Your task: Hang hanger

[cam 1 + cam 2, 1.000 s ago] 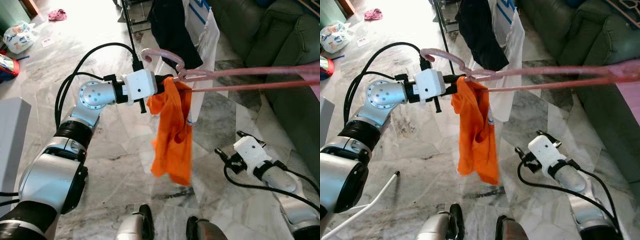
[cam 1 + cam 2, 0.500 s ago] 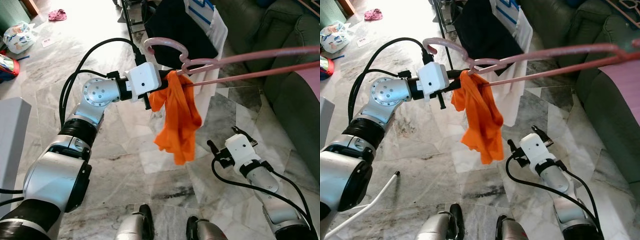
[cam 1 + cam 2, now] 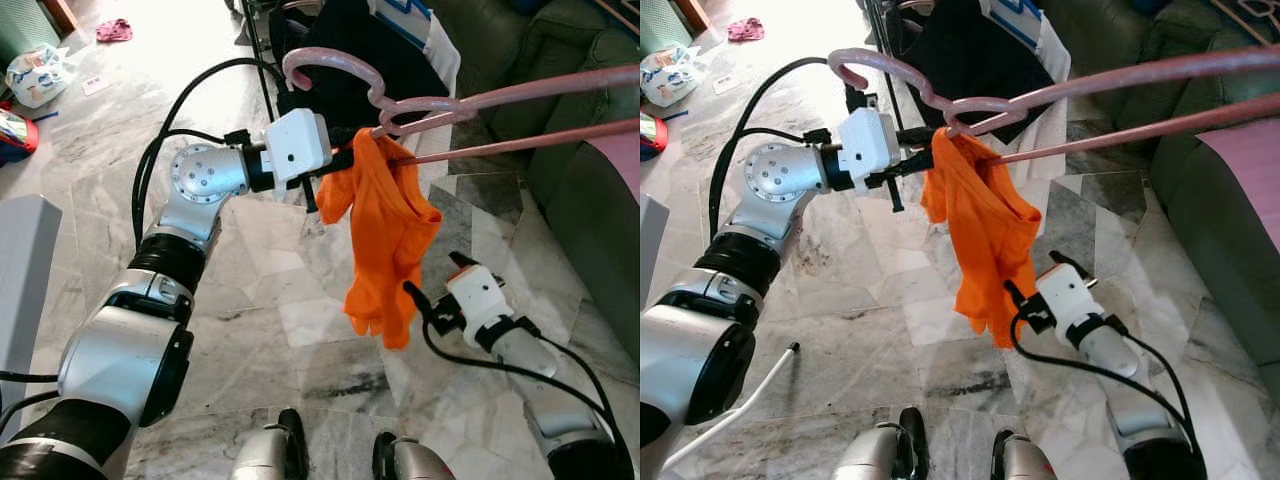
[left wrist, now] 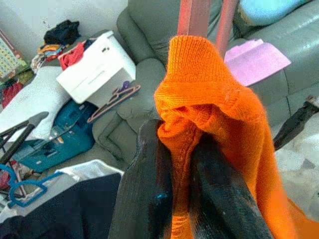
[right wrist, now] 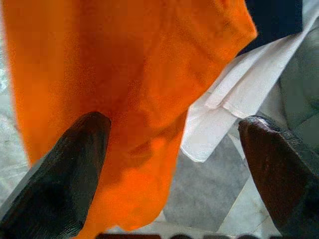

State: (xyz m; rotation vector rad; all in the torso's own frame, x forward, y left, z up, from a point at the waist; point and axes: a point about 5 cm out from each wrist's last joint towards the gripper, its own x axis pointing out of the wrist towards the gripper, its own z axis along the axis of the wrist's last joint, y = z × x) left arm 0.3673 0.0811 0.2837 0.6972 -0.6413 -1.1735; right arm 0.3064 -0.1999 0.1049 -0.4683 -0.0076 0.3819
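Note:
A pink hanger (image 3: 400, 105) is held in the air, its hook (image 3: 325, 62) pointing toward the clothes rack (image 3: 262, 60). An orange garment (image 3: 385, 235) is draped over the hanger's lower bar and hangs down. My left gripper (image 3: 345, 160) is shut on the bunched top of that garment at the hanger's end; in the left wrist view the black fingers (image 4: 144, 189) pinch the orange garment (image 4: 204, 84) under the pink hanger (image 4: 194, 15). My right gripper (image 3: 435, 282) is open, low beside the garment's bottom edge. The right wrist view has the fingers (image 5: 60, 189) spread wide before the orange garment (image 5: 114, 74).
A black garment (image 3: 345, 45) and a white one (image 5: 234, 99) hang on the rack behind the hanger. A green sofa (image 3: 560, 70) with a pink cloth (image 3: 625, 160) runs along the right. Bags (image 3: 35, 75) lie at the far left, a grey box (image 3: 20, 270) stands nearer. The floor is marble.
My left arm has carried the hanger up and toward the rack, and the orange garment has swung right. My right gripper has risen close to the garment's lower edge.

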